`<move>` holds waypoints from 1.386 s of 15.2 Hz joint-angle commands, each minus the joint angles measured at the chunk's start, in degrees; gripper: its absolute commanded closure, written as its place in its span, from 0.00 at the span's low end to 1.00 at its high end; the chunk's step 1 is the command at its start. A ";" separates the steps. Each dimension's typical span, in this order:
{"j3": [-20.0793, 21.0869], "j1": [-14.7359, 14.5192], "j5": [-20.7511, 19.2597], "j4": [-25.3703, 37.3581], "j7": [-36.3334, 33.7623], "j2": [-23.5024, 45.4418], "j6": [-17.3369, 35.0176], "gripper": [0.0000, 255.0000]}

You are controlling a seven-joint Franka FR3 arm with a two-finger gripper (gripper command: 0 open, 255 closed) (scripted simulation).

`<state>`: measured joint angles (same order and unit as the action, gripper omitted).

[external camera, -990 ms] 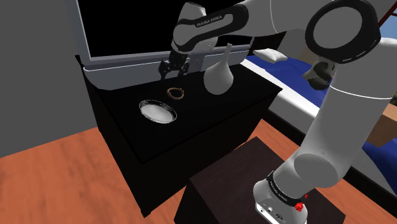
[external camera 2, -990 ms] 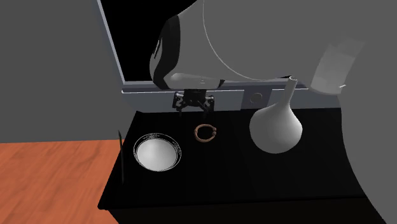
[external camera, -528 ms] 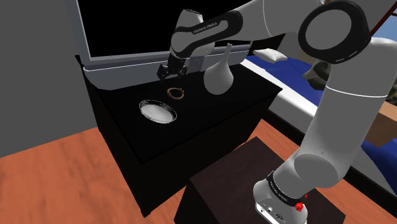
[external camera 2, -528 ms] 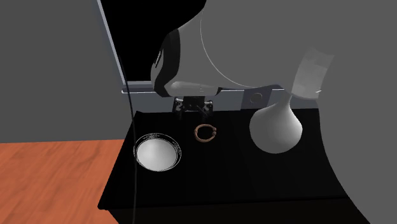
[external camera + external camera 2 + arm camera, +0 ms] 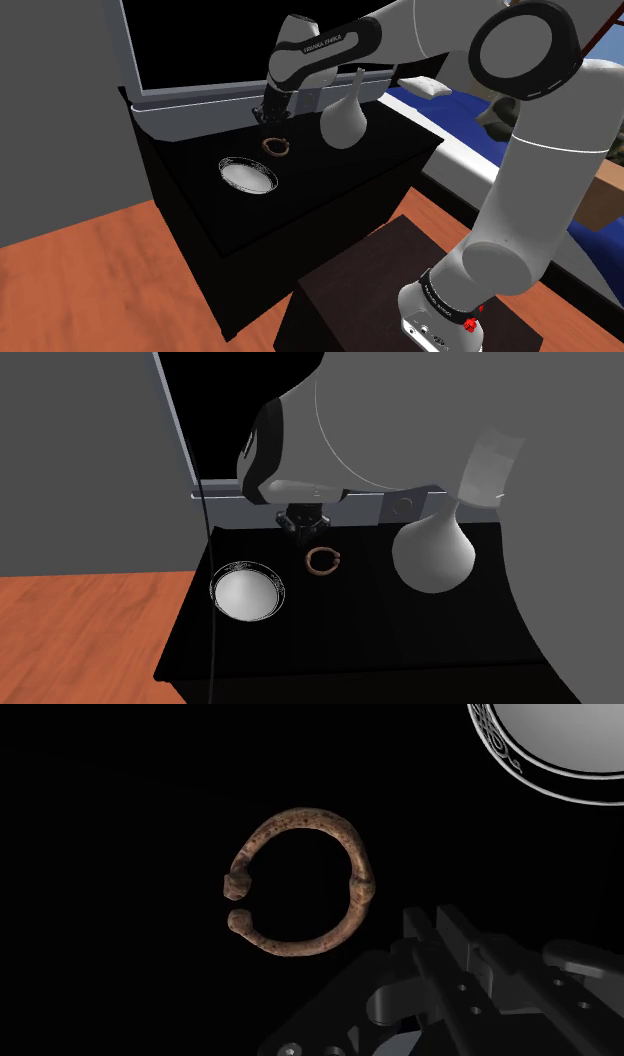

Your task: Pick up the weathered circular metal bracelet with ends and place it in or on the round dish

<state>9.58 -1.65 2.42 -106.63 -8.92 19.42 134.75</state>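
One big white arm (image 5: 540,150) bends over from its stand and reaches past the round dish (image 5: 248,592). Under the dish is a wide black cabinet (image 5: 330,190), and the dish sits flat on its top.

Near the dish, on the same top, stands a pale vase (image 5: 432,552) with a fat belly and a thin neck. It stands up straight, well apart from the dish. I cannot see inside it.

Next is the dish itself. It is round and low, with a curly pattern on its rim. Its inside is bare and pale grey.

Then comes the black gripper (image 5: 303,524). It hangs above the cabinet top, on the vase side of the dish. Its two fingers are pressed together with nothing between them.

Last is the bracelet (image 5: 360,884). It is a brown, spotty ring with a small gap and two knobby ends. It lies flat on the cabinet top between the dish and the vase, near the dish but not touching it. The gripper is close by and does not touch it.
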 commanded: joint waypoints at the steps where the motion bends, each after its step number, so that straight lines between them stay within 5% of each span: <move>1: 0.00 0.00 0.00 0.00 0.00 0.00 0.00 1.00; 6: 0.00 0.00 0.00 0.00 0.00 0.00 0.00 1.00; 7: 0.00 0.00 0.00 0.00 0.00 0.00 0.00 0.00; 10: -2.59 -2.94 -5.56 21.67 -5.12 14.45 -21.17 0.00; 11: -2.97 -3.35 -5.95 24.71 -5.46 16.47 -23.90 0.00; 21: -3.18 -3.40 -6.14 21.38 -5.60 18.11 -18.93 0.00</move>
<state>6.39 -5.03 -3.71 -85.18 -14.50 37.50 115.70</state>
